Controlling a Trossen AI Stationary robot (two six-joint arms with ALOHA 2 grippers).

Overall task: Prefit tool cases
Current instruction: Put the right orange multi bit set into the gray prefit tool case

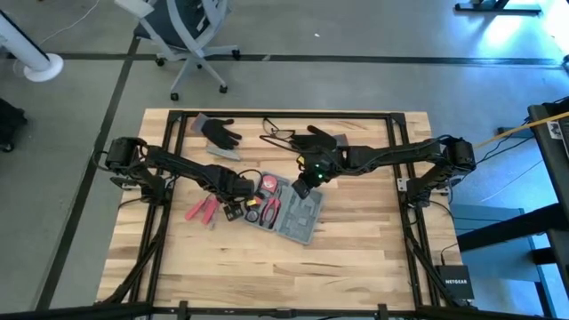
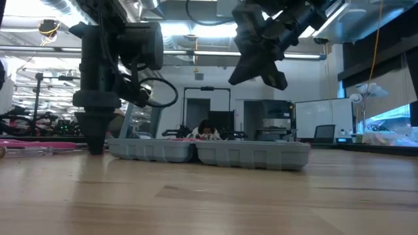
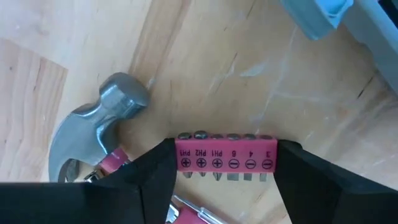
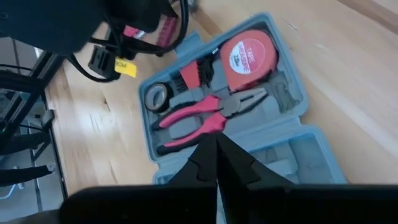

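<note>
A: Where is the tool case point(image 1: 291, 212)?
B: Lying open near the middle of the worktop point(image 1: 356, 258); one half carries red-handled pliers point(image 4: 208, 118), a red tape measure point(image 4: 249, 55) and a small roll of tape point(image 4: 155, 96); the other half shows bare grey slots.

A: And the left end effector point(image 3: 226, 171)?
B: Down at the worktop just beside the case; its fingers point(image 3: 155, 174) sit either side of a pink bit holder point(image 3: 226, 154), gripping it; a hammer point(image 3: 93, 124) lies close by.

A: The right end effector point(image 4: 216, 165)?
B: Raised above the case; fingers pressed together, holding nothing; black gloves point(image 1: 219, 132) lie at the far edge.
</note>
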